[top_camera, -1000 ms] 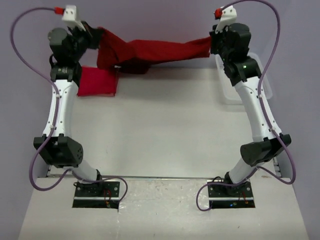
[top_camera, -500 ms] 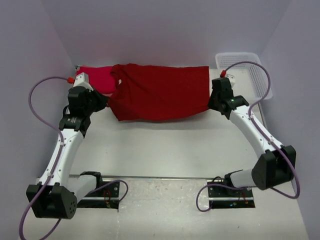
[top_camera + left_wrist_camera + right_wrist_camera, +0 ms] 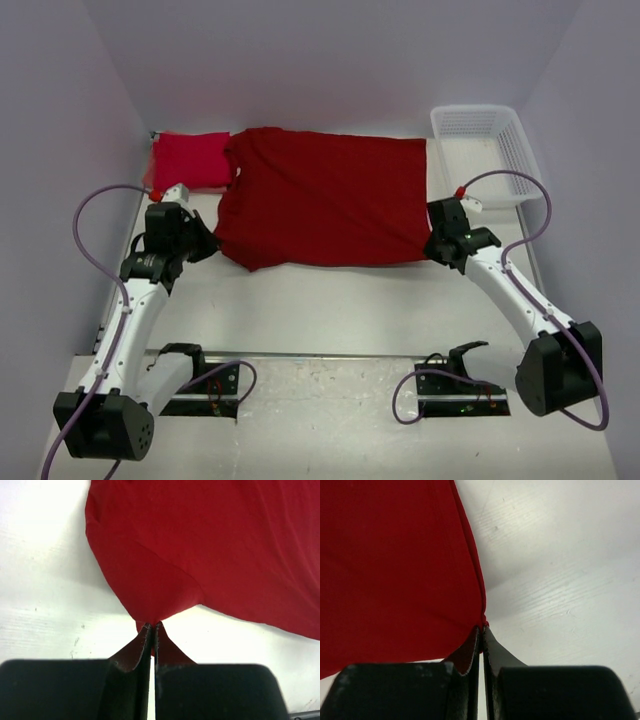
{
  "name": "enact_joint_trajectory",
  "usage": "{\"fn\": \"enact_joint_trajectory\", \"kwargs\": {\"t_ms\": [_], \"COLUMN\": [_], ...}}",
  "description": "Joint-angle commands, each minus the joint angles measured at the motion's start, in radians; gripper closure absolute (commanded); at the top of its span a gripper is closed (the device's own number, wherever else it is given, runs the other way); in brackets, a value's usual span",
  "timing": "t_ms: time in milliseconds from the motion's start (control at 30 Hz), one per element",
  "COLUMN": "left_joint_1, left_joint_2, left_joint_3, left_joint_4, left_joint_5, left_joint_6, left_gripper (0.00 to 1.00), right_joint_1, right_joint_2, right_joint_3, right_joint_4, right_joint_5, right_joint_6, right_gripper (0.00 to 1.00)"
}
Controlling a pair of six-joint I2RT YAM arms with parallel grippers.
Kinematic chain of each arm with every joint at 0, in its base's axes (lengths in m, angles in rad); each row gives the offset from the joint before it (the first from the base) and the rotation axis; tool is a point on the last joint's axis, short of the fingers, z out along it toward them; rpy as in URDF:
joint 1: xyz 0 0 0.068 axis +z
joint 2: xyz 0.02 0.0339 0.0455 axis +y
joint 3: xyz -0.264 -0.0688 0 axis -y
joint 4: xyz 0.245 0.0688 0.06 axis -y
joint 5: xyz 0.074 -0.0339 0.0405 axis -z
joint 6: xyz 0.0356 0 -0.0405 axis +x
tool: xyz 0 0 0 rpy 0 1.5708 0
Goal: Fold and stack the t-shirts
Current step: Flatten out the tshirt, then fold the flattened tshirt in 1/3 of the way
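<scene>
The left fingers [image 3: 148, 636] are pressed together and pinch a small tip of the crimson t-shirt [image 3: 325, 200], at its near left corner, well above the surface [image 3: 330, 300]. From these fingers the cloth runs away forward and to the right, and in the left wrist view it opens from the tips like a wide fan. Farther ahead of them, and slightly to their left, lies a folded t-shirt [image 3: 190, 162] of a brighter red. It appears to touch the collar end of the crimson one.

The crimson t-shirt is stretched between the two arms, its near edge held up off the surface. Its long axis goes from one pair of fingers to the other, with the neck toward the left arm.

The right fingers [image 3: 477, 641] are also pressed together, on the near right corner of the same t-shirt. For them the cloth lies forward and to the left, and bare surface is on their right. Ahead of them and a little to the right stands the white basket [image 3: 520, 150], just beside the far right corner of the cloth.

Each arm seems equally near to its own corner. A fold would therefore probably carry the near edge forward, across the short axis, with both arms moving together so that the edge remains straight.
</scene>
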Motion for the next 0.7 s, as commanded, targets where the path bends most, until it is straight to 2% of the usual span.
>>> {"fn": "enact_joint_trajectory", "kwargs": {"t_ms": [0,133,333,533,667], "left_joint_1": [-0.013,-0.025,-0.045,-0.054,-0.071], "left_joint_2": [-0.055,-0.101,-0.087,-0.129,-0.150], "left_joint_3": [-0.024,-0.050,-0.021,0.004,-0.053], "left_joint_4": [-0.077,-0.136,-0.247,-0.345,-0.379], "left_joint_5": [0.028,0.056,0.059,0.028,-0.033], "left_joint_6": [0.001,-0.008,0.013,0.018,0.012], "left_gripper": [1.00,1.00,1.00,1.00,1.00], "right_joint_1": [0.015,0.035,0.038,0.078,0.117], "right_joint_2": [-0.077,-0.131,-0.191,-0.277,-0.304], "right_joint_3": [-0.049,-0.092,-0.143,-0.203,-0.200], "right_joint_4": [-0.040,-0.078,-0.150,-0.197,-0.253], "right_joint_5": [-0.006,-0.015,0.000,-0.025,-0.002], "right_joint_6": [0.082,0.143,0.221,0.289,0.352], "right_gripper": [1.00,1.00,1.00,1.00,1.00]}}
